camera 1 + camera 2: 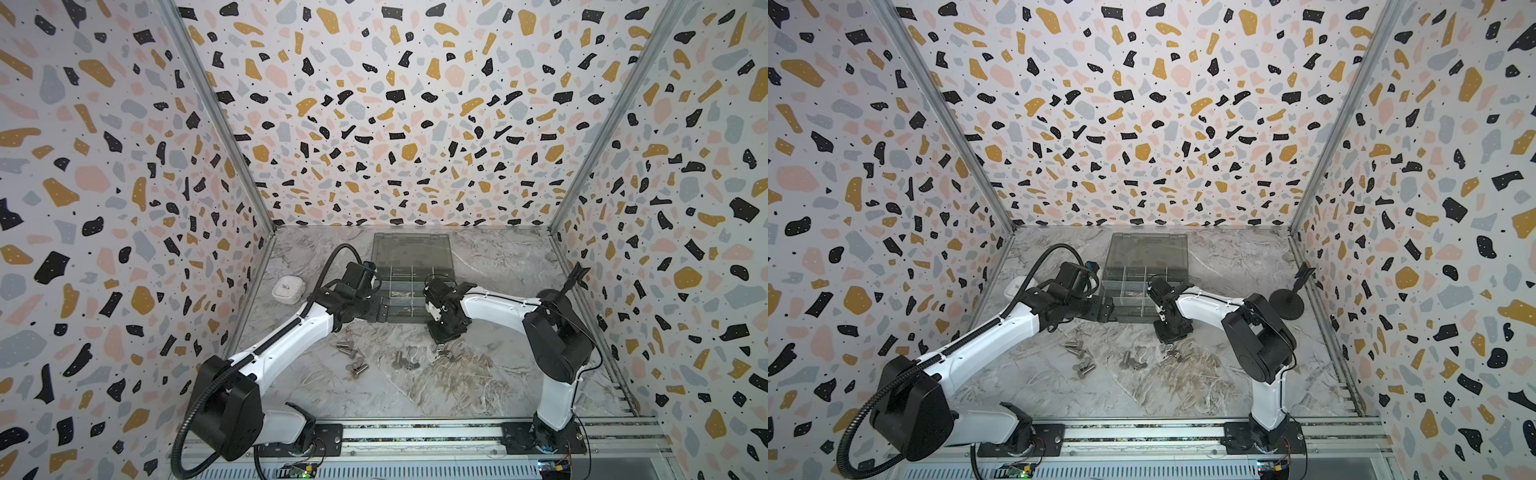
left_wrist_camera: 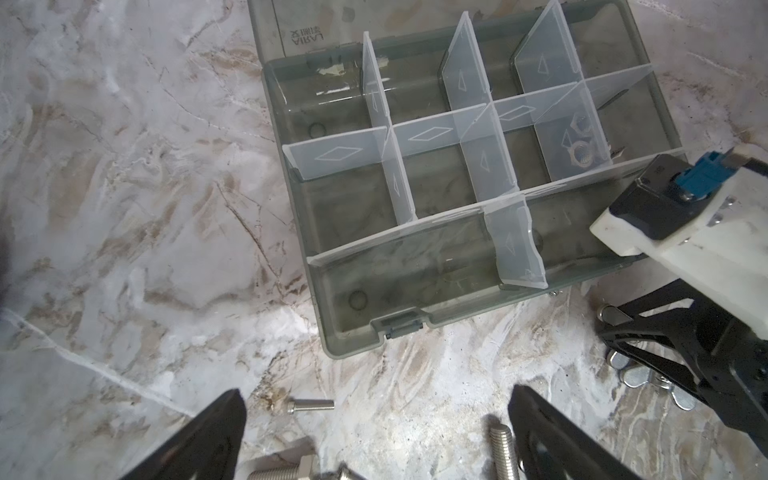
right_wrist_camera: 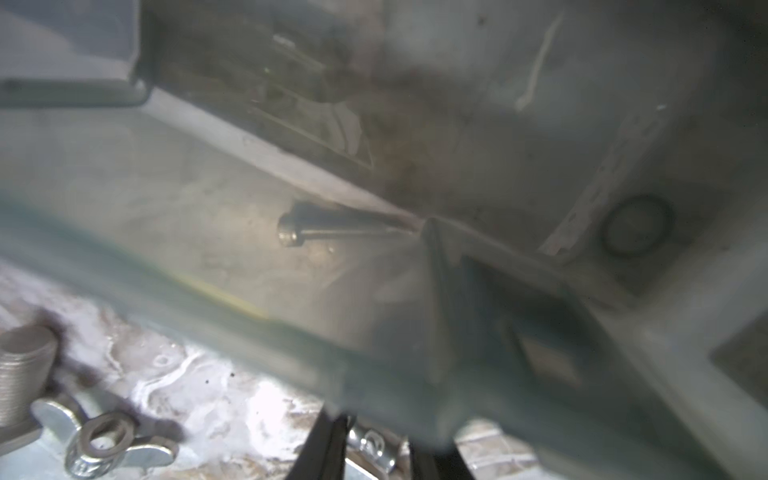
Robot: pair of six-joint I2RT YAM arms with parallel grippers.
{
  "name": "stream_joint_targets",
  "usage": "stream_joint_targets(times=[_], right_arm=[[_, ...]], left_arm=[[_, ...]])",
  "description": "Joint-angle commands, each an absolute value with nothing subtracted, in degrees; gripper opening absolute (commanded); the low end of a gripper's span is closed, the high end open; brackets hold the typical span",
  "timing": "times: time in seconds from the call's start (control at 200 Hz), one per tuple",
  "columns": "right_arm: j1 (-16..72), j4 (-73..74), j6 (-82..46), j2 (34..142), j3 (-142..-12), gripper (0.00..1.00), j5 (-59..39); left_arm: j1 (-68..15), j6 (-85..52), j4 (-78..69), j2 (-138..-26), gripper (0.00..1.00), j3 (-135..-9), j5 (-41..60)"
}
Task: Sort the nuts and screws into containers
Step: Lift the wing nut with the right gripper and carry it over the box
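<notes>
The grey organiser box (image 1: 409, 291) lies open, and clear dividers split it into containers (image 2: 440, 174). One holds nuts (image 2: 582, 145). A screw (image 3: 299, 226) shows through the box wall. My left gripper (image 2: 376, 392) hangs open and empty by the box's front left corner, above a small screw (image 2: 309, 404) and a threaded bolt (image 2: 503, 453). More screws (image 1: 347, 347) and nuts (image 1: 405, 361) lie loose on the marble. Near the box's front right corner my right gripper (image 3: 376, 449) points down at the table. Its jaws have closed in on a small shiny silver piece (image 3: 372, 444); nut or screw, I cannot tell.
A white rounded case (image 1: 287, 289) sits left of the box, behind the left arm. A black stand (image 1: 1287, 303) is at the right wall. Wing nuts (image 3: 112, 444) and a thick threaded bolt (image 3: 25, 374) lie close beside the right gripper.
</notes>
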State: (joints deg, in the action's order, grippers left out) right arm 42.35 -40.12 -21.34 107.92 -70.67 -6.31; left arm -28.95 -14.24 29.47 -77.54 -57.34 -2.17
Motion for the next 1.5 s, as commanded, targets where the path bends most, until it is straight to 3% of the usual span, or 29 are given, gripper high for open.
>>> stream_joint_targets(times=[0.0, 1.076, 1.497], right_arm=[[42.9, -43.44, -21.89, 109.28, -69.7, 0.23, -4.63], [38.05, -52.21, -19.44, 102.79, -77.55, 0.2, -0.51], [37.14, -58.62, -17.81, 103.57, -89.13, 0.21, 0.85]], left_arm=[[-28.56, -13.67, 28.62, -76.87, 1.0, -57.1, -1.71], [-28.48, -14.3, 28.32, -81.16, 1.0, -61.5, -1.76], [-28.52, -14.06, 27.75, -82.69, 1.0, -63.45, -1.58]])
